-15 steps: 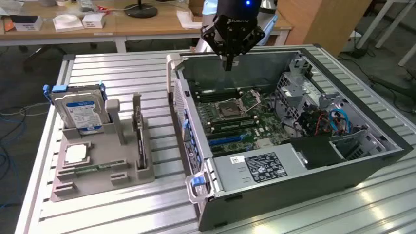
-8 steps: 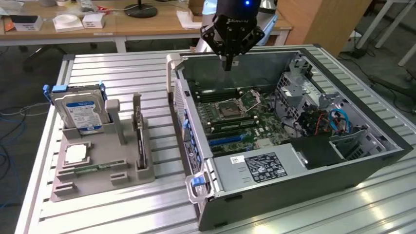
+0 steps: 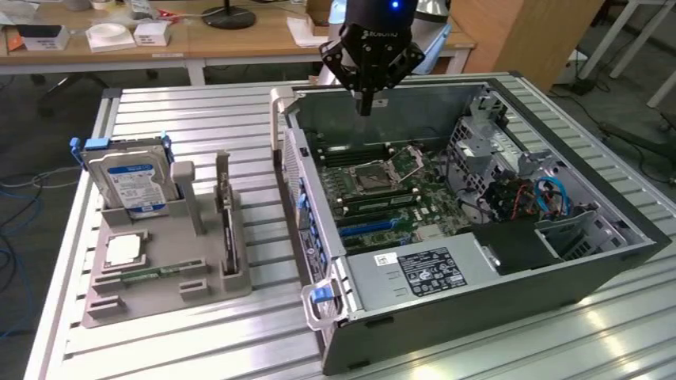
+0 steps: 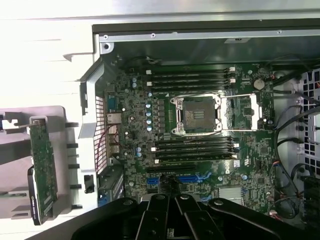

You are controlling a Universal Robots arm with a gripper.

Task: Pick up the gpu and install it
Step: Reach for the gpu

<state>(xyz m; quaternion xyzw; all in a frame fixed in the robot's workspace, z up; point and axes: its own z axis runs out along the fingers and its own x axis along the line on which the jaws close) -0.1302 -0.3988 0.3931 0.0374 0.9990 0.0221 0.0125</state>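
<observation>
The tool (image 3: 365, 101), matte black, hangs at the exterior view's upper middle over the open sheet-metal case (image 3: 476, 317), its fingers pressed together on nothing. The gpu (image 3: 225, 210), a thin dark card, stands on edge in a grey moulded holder (image 3: 158, 289) at the lower left, just beside the case's side wall. A silver hard drive (image 3: 129, 178) stands upright in the same holder, further left. Inside the case lie the green motherboard (image 3: 381, 194) and a boxy grey power supply (image 3: 423, 269). The ribbed aluminium tabletop (image 3: 211, 119) stretches from the holder toward the upper left.
</observation>
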